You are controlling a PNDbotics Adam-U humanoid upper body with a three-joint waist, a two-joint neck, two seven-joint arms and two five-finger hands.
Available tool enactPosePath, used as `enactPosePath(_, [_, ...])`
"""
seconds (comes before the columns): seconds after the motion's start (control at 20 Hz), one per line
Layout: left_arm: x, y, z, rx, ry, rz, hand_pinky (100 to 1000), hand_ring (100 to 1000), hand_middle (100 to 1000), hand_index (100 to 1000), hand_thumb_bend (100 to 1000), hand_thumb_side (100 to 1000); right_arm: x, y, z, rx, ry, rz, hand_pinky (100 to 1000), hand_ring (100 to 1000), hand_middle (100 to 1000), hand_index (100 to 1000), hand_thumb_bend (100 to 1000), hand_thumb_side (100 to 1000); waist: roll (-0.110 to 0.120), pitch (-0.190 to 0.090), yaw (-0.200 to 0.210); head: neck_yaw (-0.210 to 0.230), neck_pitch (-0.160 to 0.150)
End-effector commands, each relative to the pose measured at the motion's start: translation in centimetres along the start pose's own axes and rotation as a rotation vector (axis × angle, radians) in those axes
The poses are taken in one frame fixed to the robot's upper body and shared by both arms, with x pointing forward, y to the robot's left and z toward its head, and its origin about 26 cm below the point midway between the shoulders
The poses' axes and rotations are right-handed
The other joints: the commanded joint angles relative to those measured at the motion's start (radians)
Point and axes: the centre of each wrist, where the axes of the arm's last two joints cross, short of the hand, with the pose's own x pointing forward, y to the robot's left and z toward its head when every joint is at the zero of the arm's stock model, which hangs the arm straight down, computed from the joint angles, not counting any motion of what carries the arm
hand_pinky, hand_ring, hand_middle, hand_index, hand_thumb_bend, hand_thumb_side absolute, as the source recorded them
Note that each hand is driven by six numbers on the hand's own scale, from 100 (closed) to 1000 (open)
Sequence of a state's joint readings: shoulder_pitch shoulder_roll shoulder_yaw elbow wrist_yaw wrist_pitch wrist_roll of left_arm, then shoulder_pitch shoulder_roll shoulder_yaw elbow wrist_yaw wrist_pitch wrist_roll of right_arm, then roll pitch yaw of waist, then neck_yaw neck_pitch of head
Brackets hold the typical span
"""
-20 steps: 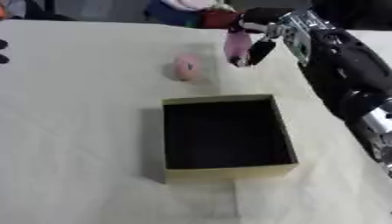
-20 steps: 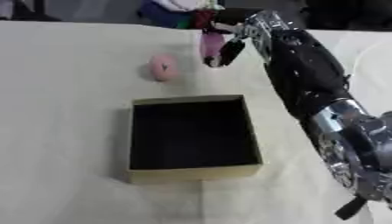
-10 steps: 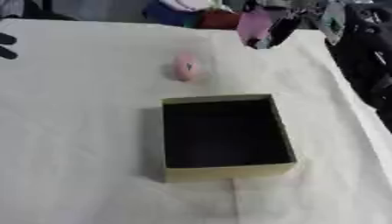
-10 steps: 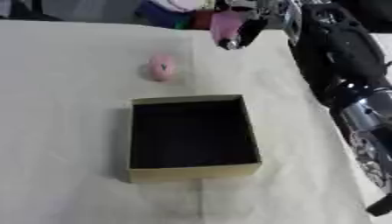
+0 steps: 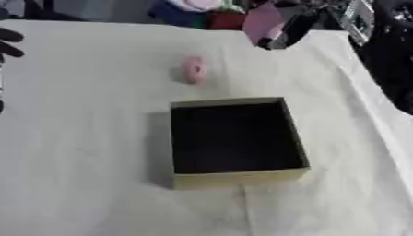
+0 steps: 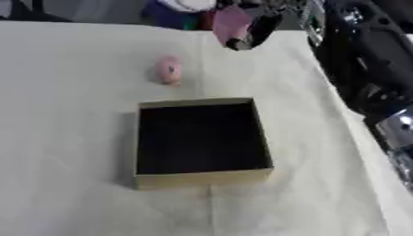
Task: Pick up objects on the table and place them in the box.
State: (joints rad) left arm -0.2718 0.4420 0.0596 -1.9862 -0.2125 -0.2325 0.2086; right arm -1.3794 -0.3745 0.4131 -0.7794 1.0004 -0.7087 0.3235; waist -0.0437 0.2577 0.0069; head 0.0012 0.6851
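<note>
An open cardboard box (image 5: pixel 238 180) with a dark inside stands in the middle of the cloth-covered table. A small pink round object (image 5: pixel 193 70) lies on the cloth just beyond the box's far left corner. My right hand (image 5: pixel 290 28) hangs high above the far edge of the table, fingers curled round a pink-purple object (image 5: pixel 262 21). Only the black fingertips of my left hand (image 5: pixel 9 42) show at the left edge, spread and holding nothing.
The table is draped in a pale cloth (image 5: pixel 89 138). Coloured items, blue, white and red (image 5: pixel 193 11), sit beyond the far edge. My right arm (image 6: pixel 371 60) fills the upper right side.
My right hand has risen with the pink-purple object, from just above the cloth to high over the table's far edge. The pink round object and the box have not moved.
</note>
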Motion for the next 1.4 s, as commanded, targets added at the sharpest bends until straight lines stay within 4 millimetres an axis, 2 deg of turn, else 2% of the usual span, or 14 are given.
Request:
enactPosePath(0.05, [0.3, 0.8, -0.4, -0.010, -0.023, -0.028, 538, 623, 705, 764, 100, 716, 1.2, -2.2, -0.5, -0.035, -0.037, 0.042, 765, 785, 579, 675, 100, 387, 0.004, -0.028, -0.006, 0.009, 0.011])
enactPosePath(0.2, [0.3, 0.8, -0.3, -0.014, -0.018, -0.031, 538, 624, 705, 764, 100, 716, 2.5, -2.3, -1.2, -0.041, -0.067, 0.038, 767, 783, 579, 676, 100, 396, -0.001, -0.037, -0.017, 0.019, 0.022])
enactPosePath(0.55, [0.1, 1.1, 0.2, -0.018, 0.005, -0.046, 538, 632, 705, 763, 100, 717, 4.8, -0.3, -1.2, -0.064, -0.130, -0.032, 749, 769, 567, 669, 100, 398, -0.009, -0.057, -0.035, 0.042, 0.041])
enactPosePath(1.15, [-0.1, 1.3, 0.6, -0.021, 0.024, -0.064, 537, 638, 705, 763, 100, 718, 6.3, 3.8, 1.2, -0.123, -0.267, -0.123, 755, 762, 570, 676, 100, 419, -0.020, -0.074, -0.048, 0.058, 0.057])
enactPosePath(1.4, [-0.1, 1.3, 0.6, -0.022, 0.027, -0.065, 536, 638, 705, 762, 100, 718, 6.9, 4.7, 1.6, -0.148, -0.300, -0.128, 756, 766, 577, 678, 100, 419, -0.021, -0.078, -0.047, 0.054, 0.060])
